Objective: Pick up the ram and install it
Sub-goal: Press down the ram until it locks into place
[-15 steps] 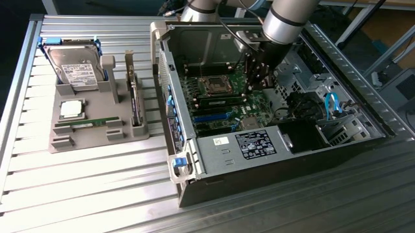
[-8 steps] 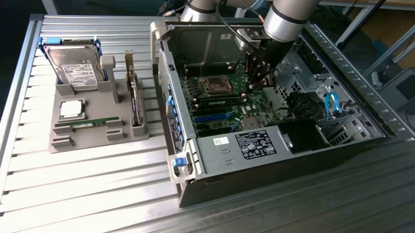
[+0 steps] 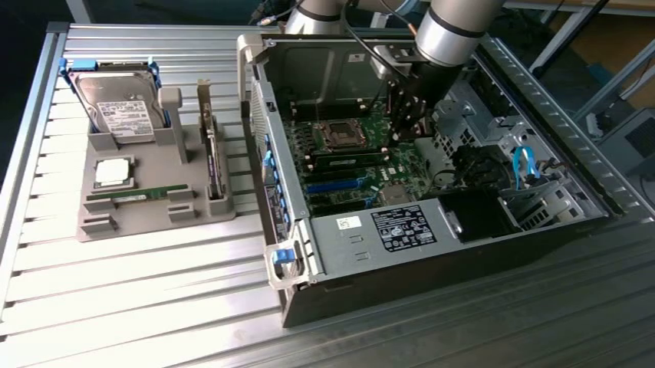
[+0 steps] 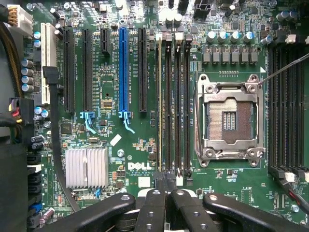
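Observation:
A ram (image 4: 160,101) stands edge-on in the first of the black memory slots beside the empty CPU socket (image 4: 231,118); in the exterior view this ram (image 3: 346,159) is a thin green strip on the motherboard. My gripper (image 4: 166,182) is shut, its black fingertips pressed together just over the end of those slots, with nothing between them. From outside, the gripper (image 3: 399,136) hangs inside the open computer case (image 3: 430,230) over the ends of the memory slots beside the socket. A second green ram stick (image 3: 138,193) lies in the grey tray (image 3: 153,222) outside the case.
The grey tray at the exterior view's left also holds a hard drive (image 3: 121,107), a square silver CPU (image 3: 113,172) and a dark expansion card (image 3: 213,165). Case walls ring the motherboard. A heatsink (image 4: 87,167) and blue and black slots (image 4: 123,67) lie nearby.

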Robot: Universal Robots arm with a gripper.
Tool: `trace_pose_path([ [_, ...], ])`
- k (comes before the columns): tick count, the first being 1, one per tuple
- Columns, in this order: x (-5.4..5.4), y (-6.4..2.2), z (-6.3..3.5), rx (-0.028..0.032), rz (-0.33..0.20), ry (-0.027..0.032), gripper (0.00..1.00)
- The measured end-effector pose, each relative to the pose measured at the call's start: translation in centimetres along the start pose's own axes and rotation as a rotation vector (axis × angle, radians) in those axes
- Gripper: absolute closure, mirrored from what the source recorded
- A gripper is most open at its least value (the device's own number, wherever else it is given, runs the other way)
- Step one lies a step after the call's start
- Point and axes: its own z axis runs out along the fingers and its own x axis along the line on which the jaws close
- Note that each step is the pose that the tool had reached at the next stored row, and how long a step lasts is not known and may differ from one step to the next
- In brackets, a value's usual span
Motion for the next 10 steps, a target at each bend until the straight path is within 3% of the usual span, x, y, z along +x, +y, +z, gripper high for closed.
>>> trace_pose_path([
  [10,0.0,2.08,0.10,0.0029,0.000,0.0000,0.90],
])
